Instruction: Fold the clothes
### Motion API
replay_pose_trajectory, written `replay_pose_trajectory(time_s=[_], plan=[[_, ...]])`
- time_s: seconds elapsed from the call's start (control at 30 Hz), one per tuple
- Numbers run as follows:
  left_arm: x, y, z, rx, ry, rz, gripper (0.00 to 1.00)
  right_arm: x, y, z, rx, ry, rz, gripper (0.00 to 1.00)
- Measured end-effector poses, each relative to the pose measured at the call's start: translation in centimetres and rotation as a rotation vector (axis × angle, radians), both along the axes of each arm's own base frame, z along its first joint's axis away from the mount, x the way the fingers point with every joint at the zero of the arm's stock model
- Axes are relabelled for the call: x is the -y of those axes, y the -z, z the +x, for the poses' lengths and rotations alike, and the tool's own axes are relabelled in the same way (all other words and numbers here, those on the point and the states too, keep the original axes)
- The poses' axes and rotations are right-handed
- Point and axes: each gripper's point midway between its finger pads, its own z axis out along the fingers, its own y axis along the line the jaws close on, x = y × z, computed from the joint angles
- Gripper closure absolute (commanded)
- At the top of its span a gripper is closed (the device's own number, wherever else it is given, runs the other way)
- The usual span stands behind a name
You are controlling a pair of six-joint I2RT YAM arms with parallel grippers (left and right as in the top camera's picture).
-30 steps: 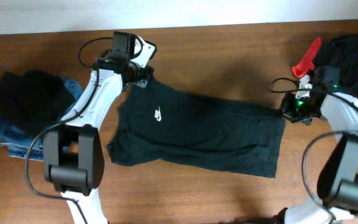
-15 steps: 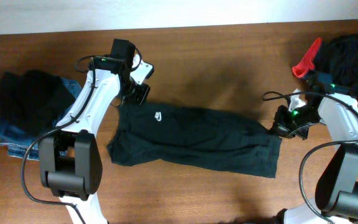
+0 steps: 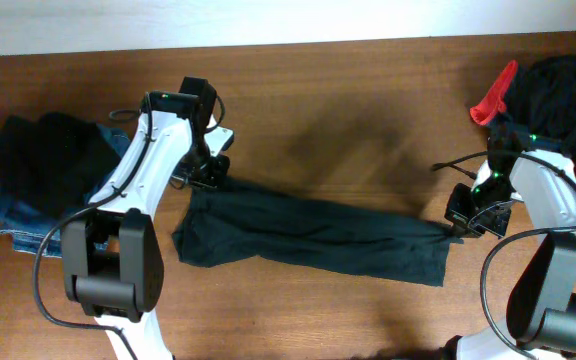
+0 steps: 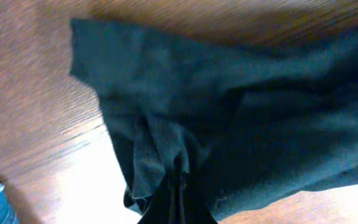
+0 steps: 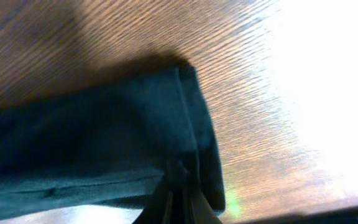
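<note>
A very dark teal-black T-shirt lies stretched in a long band across the middle of the wooden table, folded lengthwise, its logo hidden. My left gripper is shut on the shirt's upper left corner; in the left wrist view the cloth bunches into the closed jaws at the bottom edge. Over at the far end, my right gripper is shut on the shirt's right edge. In the right wrist view the folded hem runs down into the closed jaws.
A heap of dark clothes on blue denim lies at the left. Another black garment pile sits at the top right with a red object beside it. The table's far edge meets a pale wall.
Both grippers have pulled the shirt's far edge toward the near side, folding it over. The white logo has gone out of sight and the shirt now forms a narrower band.
</note>
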Motion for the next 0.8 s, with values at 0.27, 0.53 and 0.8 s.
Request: replay_pose_trajectory(time_s=[0.27, 0.53, 0.8], plan=[[-0.7, -0.1, -1.2, -0.050, -0.019, 0.033, 1.00, 0.4, 0.0, -0.1, -0.009, 0.011, -0.027, 0.96], [-1.0, -0.2, -2.4, -0.098, -0.021, 0.044, 0.95, 0.5, 0.0, -0.2, -0.011, 0.012, -0.030, 0.82], [-1.4, -0.3, -2.6, -0.103, -0.026, 0.069, 0.68, 0.8, 0.1, -0.3, -0.019, 0.008, -0.047, 0.53]])
